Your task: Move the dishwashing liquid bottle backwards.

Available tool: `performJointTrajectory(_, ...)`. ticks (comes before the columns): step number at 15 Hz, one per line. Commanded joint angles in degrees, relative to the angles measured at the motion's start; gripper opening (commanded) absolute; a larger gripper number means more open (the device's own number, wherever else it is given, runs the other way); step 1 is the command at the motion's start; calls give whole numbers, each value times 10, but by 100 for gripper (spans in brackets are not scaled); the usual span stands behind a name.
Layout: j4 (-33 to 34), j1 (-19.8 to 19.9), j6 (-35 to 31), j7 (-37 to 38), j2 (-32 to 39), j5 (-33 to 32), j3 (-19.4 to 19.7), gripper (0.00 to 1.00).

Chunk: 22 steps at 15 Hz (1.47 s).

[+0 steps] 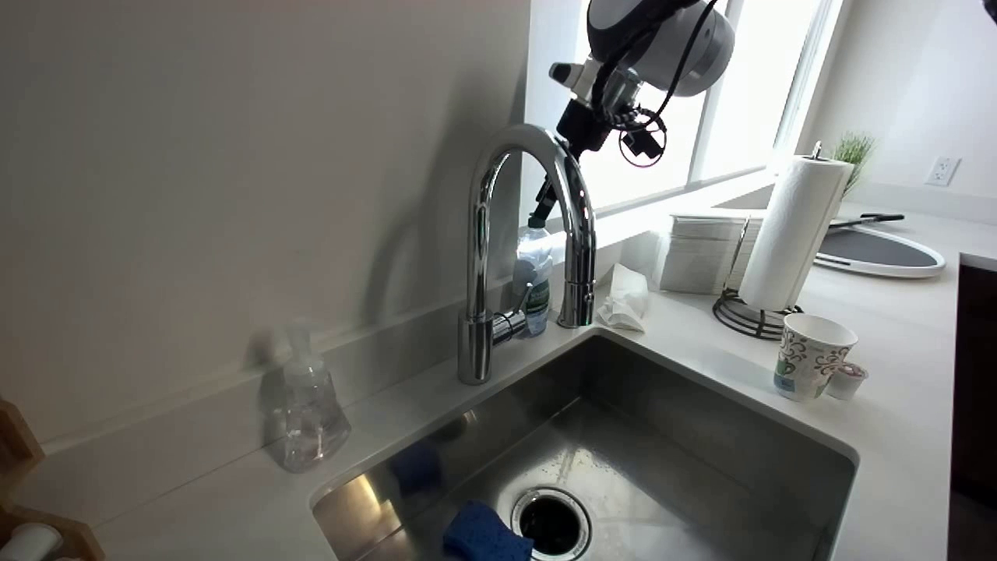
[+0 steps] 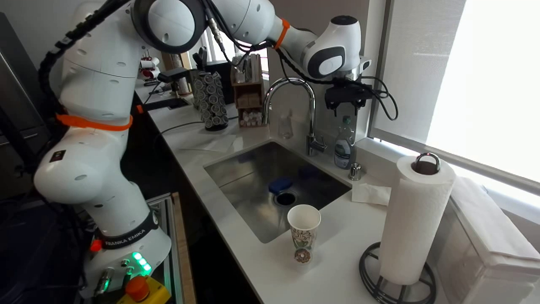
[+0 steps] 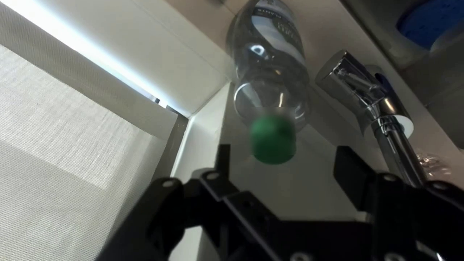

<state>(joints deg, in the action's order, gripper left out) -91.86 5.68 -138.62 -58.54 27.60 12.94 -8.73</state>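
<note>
Broadly, a white robot arm point(image 2: 99, 90) fills the left and top of the frame in an exterior view, with a steel sink point(image 2: 236, 181) near the centre and a chrome faucet point(image 2: 312, 114) behind it. The arm's black gripper point(image 2: 346, 111), at upper right, points downward; in the wrist view its two fingers point(image 3: 223, 161) stand wide apart, with nothing held between them. Directly below, right of centre, the dishwashing liquid bottle point(image 2: 344, 150) stands upright on the counter beside the faucet. It is transparent and faintly blue in both exterior views; the wrist view shows its rounded, glossy shoulders at upper centre. A dark collar point(image 2: 126, 236) at the foot of the arm, lower left, bears the lettering "FRANKA EMIKA". The bottle's label point(image 3: 270, 27), at the top of the wrist view, combines a dark band and a pale curved area. The green cap point(image 3: 272, 141), slightly blurred, appears near the centre of that view. Smallest is the label's print: "PLANTS" can be made out, the remainder being illegible.
</note>
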Motion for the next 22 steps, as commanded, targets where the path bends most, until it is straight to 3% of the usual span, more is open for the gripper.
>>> performJointTrajectory(1, -16, -17, 48, 75, -33, -16, 9, 100)
performJointTrajectory(8, -159, -56, 129, 321, -176, -80, 35, 99)
performJointTrajectory(15, -328, -63, 199, 550, -376, -141, 47, 100)
performJointTrajectory(19, -382, -57, 276, 654, -462, -117, 47, 100)
performJointTrajectory(20, -392, -58, 263, 646, -481, -122, 49, 100)
performJointTrajectory(21, -352, -61, 264, 623, -433, -126, 50, 100)
performJointTrajectory(22, -363, -60, 264, 630, -450, -126, 50, 100)
